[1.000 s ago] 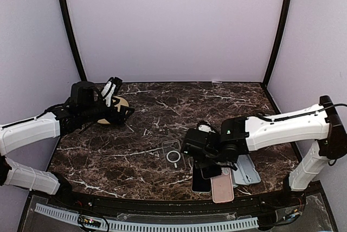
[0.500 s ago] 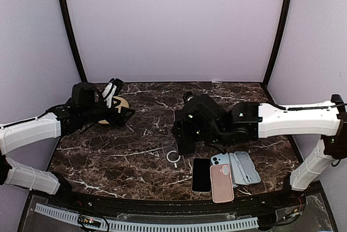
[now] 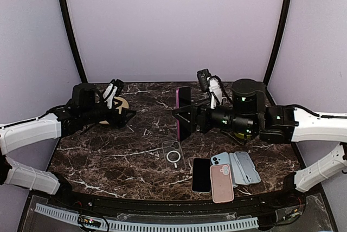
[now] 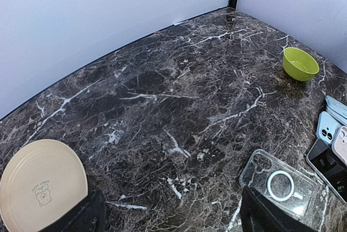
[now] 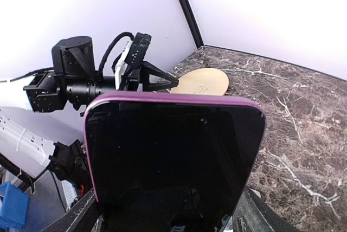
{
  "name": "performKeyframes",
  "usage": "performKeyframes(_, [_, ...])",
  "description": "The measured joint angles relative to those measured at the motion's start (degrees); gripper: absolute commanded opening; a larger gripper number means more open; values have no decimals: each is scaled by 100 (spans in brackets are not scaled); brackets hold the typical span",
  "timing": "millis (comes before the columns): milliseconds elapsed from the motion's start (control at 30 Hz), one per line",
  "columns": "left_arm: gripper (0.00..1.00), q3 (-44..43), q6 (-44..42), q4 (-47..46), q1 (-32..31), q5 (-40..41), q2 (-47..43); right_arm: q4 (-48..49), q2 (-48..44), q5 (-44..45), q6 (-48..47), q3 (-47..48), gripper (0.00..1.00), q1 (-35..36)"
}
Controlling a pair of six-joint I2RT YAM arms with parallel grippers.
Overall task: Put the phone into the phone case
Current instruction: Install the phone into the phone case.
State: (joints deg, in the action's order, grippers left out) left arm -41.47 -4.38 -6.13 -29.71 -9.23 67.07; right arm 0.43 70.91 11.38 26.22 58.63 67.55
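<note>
The phone (image 3: 182, 111), dark-faced with a magenta rim, is held upright in the air above the dark marble surface (image 3: 135, 150). The right hand (image 3: 191, 117) grips it: one finger sits against each long side near the phone's lower end, and the dark glass faces the right wrist camera. From above it shows nearly edge-on, over the middle of the surface and further back than the phone case.

The clear phone case (image 3: 173, 155), with a white ring in its back, lies flat near the front middle of the surface, apart from the phone. Just to its right lies a cluster: a black phone (image 3: 201, 175) face up, a pink case (image 3: 221, 183) beside it, a light blue phone (image 3: 219, 160) showing its camera lenses, and grey-blue cases (image 3: 247, 167) at the far right, overlapping one another.

The left hand (image 3: 123, 114) hangs over the left rear part of the surface with its fingers (image 4: 81, 217) spread wide and nothing between them. A tan round plate (image 4: 40, 186) with a small printed figure lies below it, partly hidden in the top view. A lime-green bowl (image 4: 300, 64) stands towards the right rear of the surface, mostly hidden by the right arm in the top view.
</note>
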Motion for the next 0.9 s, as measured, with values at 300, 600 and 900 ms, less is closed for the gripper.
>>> performKeyframes(300, [88,7,-4,-28,-15,-17,33,46,118,337,-317,-13,32,17])
performKeyframes(600, [89,7,2,-33,-22,-17,37,-673,1709,1036,173,557,25,184])
performKeyframes(900, [90,7,118,-59,-57,-4,28,-1604,3040,2055,984,1585,22,573])
